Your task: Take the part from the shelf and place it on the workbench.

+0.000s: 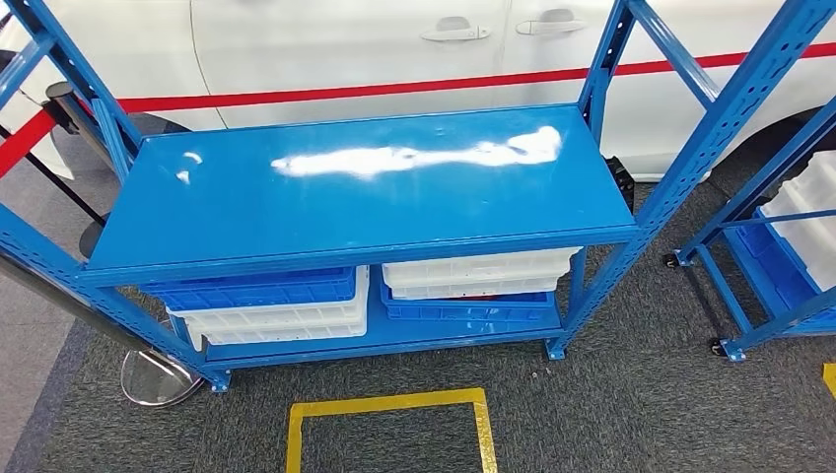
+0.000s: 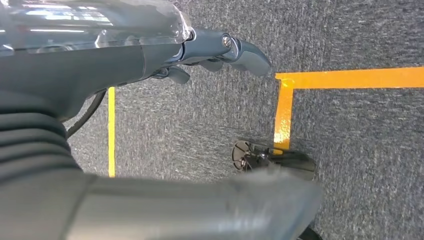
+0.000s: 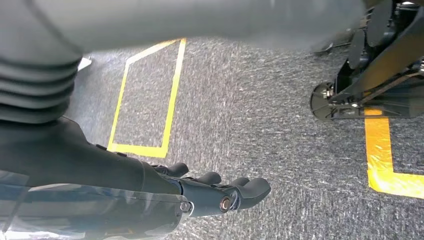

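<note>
Grey carpet below; both my robot hands, left robot hand and right robot hand, hang empty with fingers apart. I see no part on the blue shelf, so I may reach wrongly.

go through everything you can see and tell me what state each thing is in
Top shelf: bare, glare on it.
Blue bins: stacked with white bins on lower shelf; contents hidden.
Left hand: holds nothing, over carpet.
Right hand: holds nothing, fingers straight.

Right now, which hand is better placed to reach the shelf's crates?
Left, only marginally: the blue shelf sits slightly left of centre in the head view. Both the left hand and right hand hang empty over the carpet.
</note>
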